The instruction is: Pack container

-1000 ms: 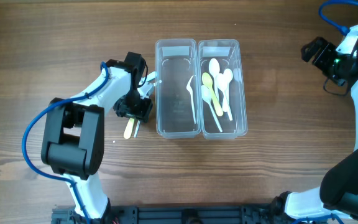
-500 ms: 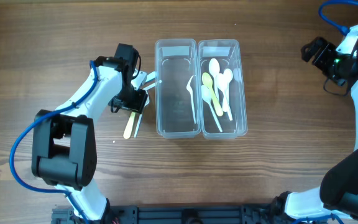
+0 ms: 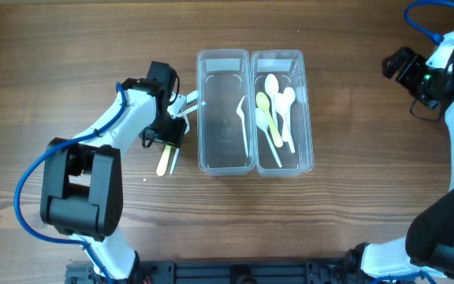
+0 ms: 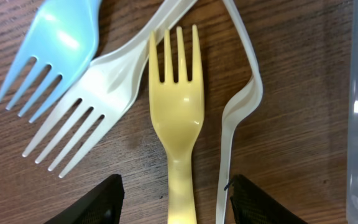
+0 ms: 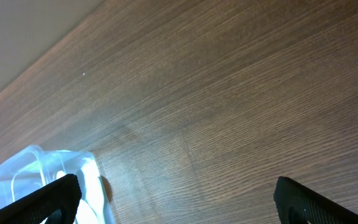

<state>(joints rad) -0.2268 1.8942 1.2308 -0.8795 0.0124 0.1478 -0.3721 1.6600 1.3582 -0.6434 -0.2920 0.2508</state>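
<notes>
1. Just left of the container (image 3: pixel 221 87), the left gripper (image 4: pixel 178 202) hangs low over a huddle of forks on the table (image 3: pixel 353 221), jaws apart.
2. Between its fingertips (image 4: pixel 101 202) runs the handle of the yellow fork (image 4: pixel 176 118), tines pointing away. The pads do not appear to touch it.
3. Crowding one side is the white fork (image 4: pixel 95 109), whose handle slips behind the yellow tines. The blue fork (image 4: pixel 51 43) lies just beyond that.
4. On the other side a thin white utensil (image 4: pixel 241 106) with a kinked handle runs close along the yellow handle. I cannot tell what kind it is.
5. The container's clear wall shows past that utensil, near it but apart.
6. Overhead, the container is two clear bins side by side. The near bin (image 3: pixel 217 134) holds a lone white piece (image 3: pixel 243 122). The far bin (image 3: pixel 301 142) holds spoons (image 3: pixel 274 110), white and yellow-green.
7. Over at the far corner is the right gripper (image 5: pixel 179 196), jaws wide apart with only bare wood between them, well apart from the container.
</notes>
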